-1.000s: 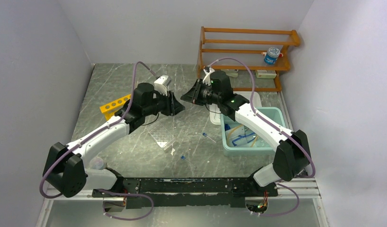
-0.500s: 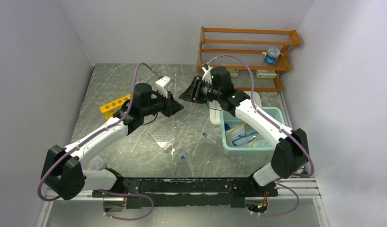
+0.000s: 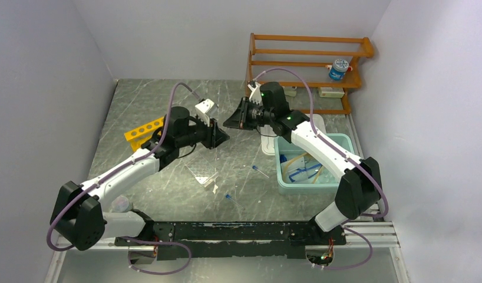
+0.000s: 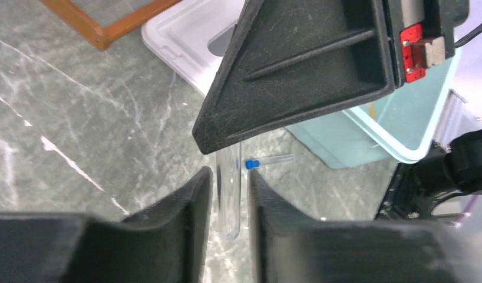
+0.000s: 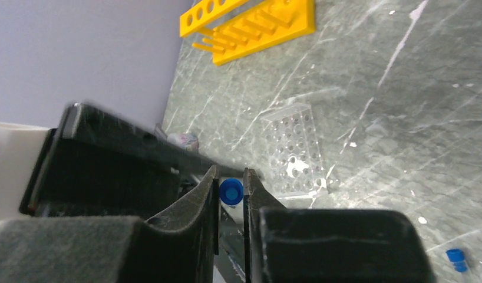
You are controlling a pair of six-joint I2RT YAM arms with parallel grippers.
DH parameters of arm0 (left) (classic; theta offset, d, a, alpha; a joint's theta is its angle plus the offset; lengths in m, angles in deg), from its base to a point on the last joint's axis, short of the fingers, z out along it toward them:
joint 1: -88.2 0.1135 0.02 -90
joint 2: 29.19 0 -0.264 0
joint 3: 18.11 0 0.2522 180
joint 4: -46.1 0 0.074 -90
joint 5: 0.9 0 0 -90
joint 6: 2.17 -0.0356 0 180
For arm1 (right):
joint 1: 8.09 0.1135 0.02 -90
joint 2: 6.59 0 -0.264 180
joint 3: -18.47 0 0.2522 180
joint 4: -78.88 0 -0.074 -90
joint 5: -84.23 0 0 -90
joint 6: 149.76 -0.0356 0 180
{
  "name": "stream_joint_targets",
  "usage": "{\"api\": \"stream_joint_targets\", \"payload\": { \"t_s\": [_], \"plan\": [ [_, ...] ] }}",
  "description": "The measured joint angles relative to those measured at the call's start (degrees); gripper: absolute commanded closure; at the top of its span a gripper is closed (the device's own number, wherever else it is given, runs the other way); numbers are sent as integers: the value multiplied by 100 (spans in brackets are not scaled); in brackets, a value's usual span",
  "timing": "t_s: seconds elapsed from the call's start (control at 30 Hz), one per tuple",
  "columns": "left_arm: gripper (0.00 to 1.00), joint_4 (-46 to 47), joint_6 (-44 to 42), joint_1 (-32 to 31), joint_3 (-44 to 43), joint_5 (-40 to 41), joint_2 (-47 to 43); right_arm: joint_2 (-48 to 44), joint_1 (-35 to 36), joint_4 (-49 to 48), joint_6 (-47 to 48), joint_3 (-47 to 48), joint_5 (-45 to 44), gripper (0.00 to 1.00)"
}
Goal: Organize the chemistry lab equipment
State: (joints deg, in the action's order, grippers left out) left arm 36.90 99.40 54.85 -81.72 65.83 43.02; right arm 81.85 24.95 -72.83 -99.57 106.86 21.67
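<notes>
Although the overhead view shows the left gripper (image 3: 225, 135) and right gripper (image 3: 228, 124) nose to nose above the table (image 3: 168, 100), left of the teal tub (image 3: 281, 177), it hides what lies between them; the wrist views supply it.

From the left wrist, one clear tube (image 4: 229, 206) sits between the left fingers (image 4: 185, 218); its long axis runs along them, rounded end toward the wrist, far end lost behind the right gripper; the fingers flank it closely, but whether they press it cannot be told.

From the right wrist, the right fingers (image 5: 198, 197) are pinched on one blue cap (image 5: 231, 191); whether it crowns that tube is not visible.

On the table left of the tub lie two loose capped tubes (image 3: 259, 171); the one nearer the tub has its cap pointing away from it. Beyond them sits one clear tray (image 3: 204, 177); farthest left is one yellow rack (image 3: 143, 128), long axis slanting. Inside the tub lies one pair of blue-framed goggles (image 3: 300, 174).
</notes>
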Motion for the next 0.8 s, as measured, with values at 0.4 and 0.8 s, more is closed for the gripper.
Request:
{"api": "stream_joint_targets", "payload": {
  "t_s": [0.4,0.8],
  "plan": [
    [26,-1156,313,164,-358,1926,-474,2,555,52,975,17,-2297,90],
    [23,-2909,98,710,-2267,5093,-1266,466,2184,-844,1969,-280,-3952,90]
  ]
}}
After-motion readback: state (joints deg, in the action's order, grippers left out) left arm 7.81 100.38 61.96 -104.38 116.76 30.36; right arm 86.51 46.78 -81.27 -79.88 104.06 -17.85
